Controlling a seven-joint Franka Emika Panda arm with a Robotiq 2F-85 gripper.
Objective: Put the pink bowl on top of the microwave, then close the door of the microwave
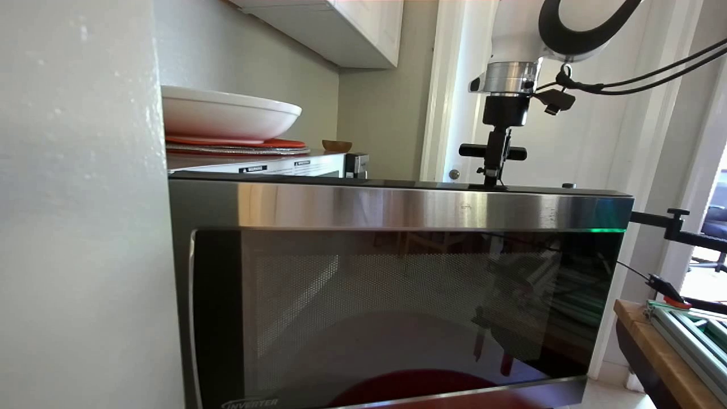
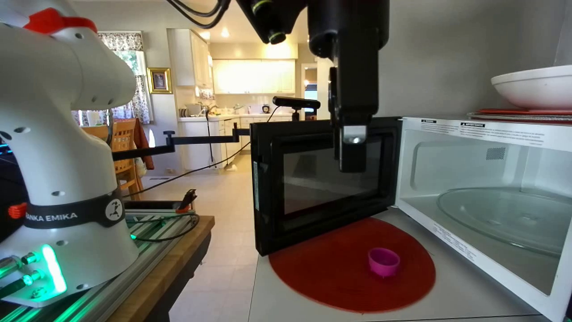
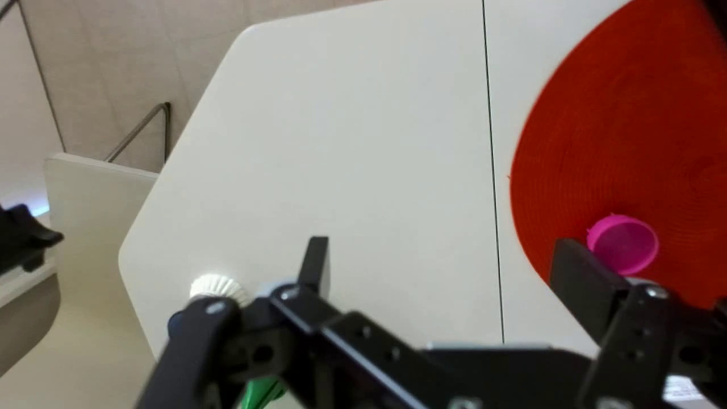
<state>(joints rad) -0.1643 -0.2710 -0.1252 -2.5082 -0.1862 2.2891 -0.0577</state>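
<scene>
The small pink bowl (image 2: 384,263) rests upright on a round red mat on the table; in the wrist view the pink bowl (image 3: 623,245) shows just beyond my right-hand finger (image 3: 585,284). Beside the mat the microwave (image 2: 429,223) stands with its white inside and glass turntable visible. Its door (image 2: 330,176) is swung wide out; an exterior view shows the door's steel-trimmed front (image 1: 363,207), which hides the bowl. My gripper (image 3: 443,250) is open, with nothing between its fingers. In an exterior view the gripper (image 2: 353,152) points down, higher than the bowl and apart from it.
On top of the microwave sit a wide white dish (image 2: 536,87) and reddish plates (image 2: 518,114). An exterior view shows a small brownish bowl (image 1: 337,146) beyond them. The red mat (image 2: 321,277) reaches under the door. A black camera bar (image 2: 203,139) extends near the door's outer edge.
</scene>
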